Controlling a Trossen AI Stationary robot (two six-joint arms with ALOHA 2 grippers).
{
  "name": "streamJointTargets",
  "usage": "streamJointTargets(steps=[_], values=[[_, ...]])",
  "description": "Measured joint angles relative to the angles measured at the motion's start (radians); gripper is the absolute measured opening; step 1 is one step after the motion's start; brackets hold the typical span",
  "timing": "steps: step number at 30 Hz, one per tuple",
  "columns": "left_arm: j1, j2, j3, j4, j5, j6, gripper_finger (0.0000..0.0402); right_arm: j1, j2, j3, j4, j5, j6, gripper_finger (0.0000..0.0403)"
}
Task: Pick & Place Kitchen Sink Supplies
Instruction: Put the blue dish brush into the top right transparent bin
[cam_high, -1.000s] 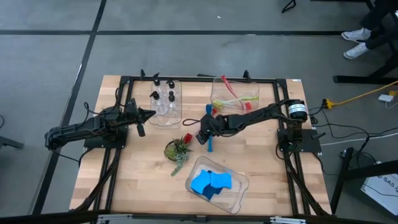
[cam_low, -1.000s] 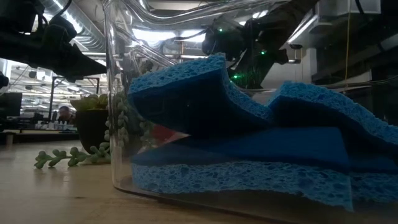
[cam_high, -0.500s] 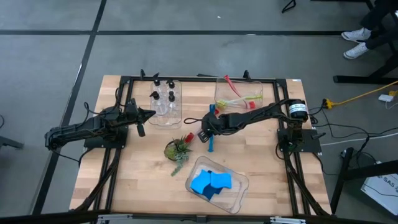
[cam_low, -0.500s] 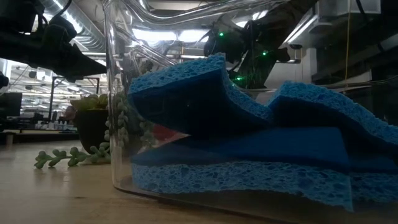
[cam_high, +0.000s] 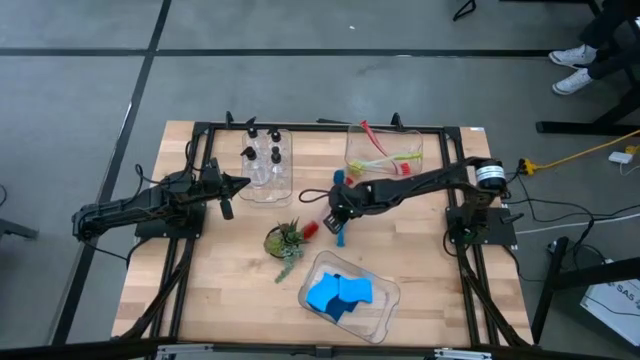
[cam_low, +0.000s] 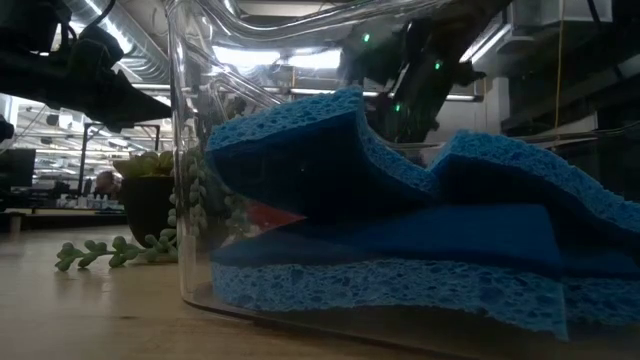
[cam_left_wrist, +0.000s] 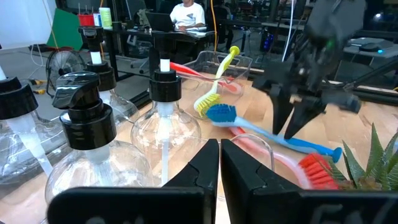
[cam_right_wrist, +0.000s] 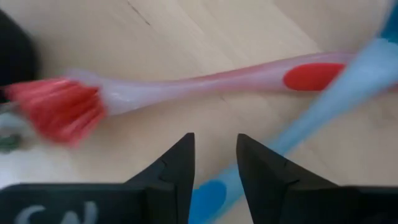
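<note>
crowded middle of the table

left gripper (cam_high: 226, 196) rests pinched closed beside the bin of pump bottles (cam_high: 262, 157). the potted plant (cam_high: 284, 240) sits just beside the red brush (cam_right_wrist: 186, 84) and blue brush (cam_high: 338, 205). right gripper (cam_high: 333, 218) hovers over them, fingers parted with nothing between. sponges (cam_high: 338, 294) fill the near bin. no readable writing.

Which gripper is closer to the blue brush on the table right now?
Right. The right gripper is directly over the blue brush at mid-table, its fingers either side of the handle. The left gripper sits shut beside the bottle bin, farther off.
</note>
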Motion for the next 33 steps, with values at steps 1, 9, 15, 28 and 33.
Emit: streamJointTargets(steps=[1,9,15,28,33], values=[[0.0,0.0,0.0,0.0,0.0,0.0,0.0011,0.0,-0.015,0.001,-0.01,0.0,-0.003,0.0118],[0.0,0.0,0.0,0.0,0.0,0.0,0.0013,-0.008,-0.08,0.004,-0.096,-0.008,-0.003,0.0188],[0.0,0.0,0.0,0.0,0.0,0.0,0.0008,-0.02,-0.071,-0.002,-0.16,0.016,0.024,0.0265],[0.0,0.0,0.0,0.0,0.0,0.0,0.0012,-0.042,0.04,-0.045,0.006,0.052,0.0,0.028],[0.0,0.0,0.0,0.0,0.0,0.0,0.0012,-0.039,0.065,-0.042,0.03,0.098,-0.089,0.026]])
